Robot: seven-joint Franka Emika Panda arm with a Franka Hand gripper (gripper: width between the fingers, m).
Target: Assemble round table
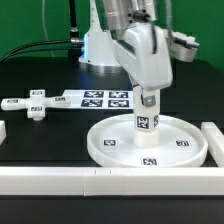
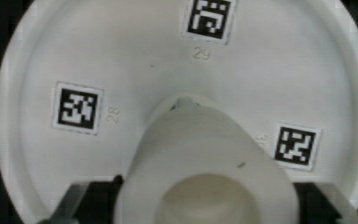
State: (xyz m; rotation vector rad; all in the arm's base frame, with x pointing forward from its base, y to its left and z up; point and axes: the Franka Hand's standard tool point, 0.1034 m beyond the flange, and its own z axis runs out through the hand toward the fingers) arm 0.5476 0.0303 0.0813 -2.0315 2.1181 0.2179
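The large white round disc (image 1: 108,150) lies flat on the black table and fills the wrist view (image 2: 140,70), showing several small tags. The short cylinder leg (image 1: 146,126) stands upright at the disc's centre, over the hub, which shows beneath it. My gripper (image 1: 148,100) comes straight down from above and is shut on the leg's upper part. In the wrist view the leg (image 2: 202,160) sits between the dark fingers (image 2: 98,196), and my gripper (image 2: 208,203) holds it. The cross-shaped foot (image 1: 35,105) lies on the table at the exterior view's left, apart from the disc.
The marker board (image 1: 105,97) lies behind the disc. White border blocks run along the front edge (image 1: 90,180) and at the exterior view's right (image 1: 213,138). The arm's base (image 1: 100,45) stands at the back.
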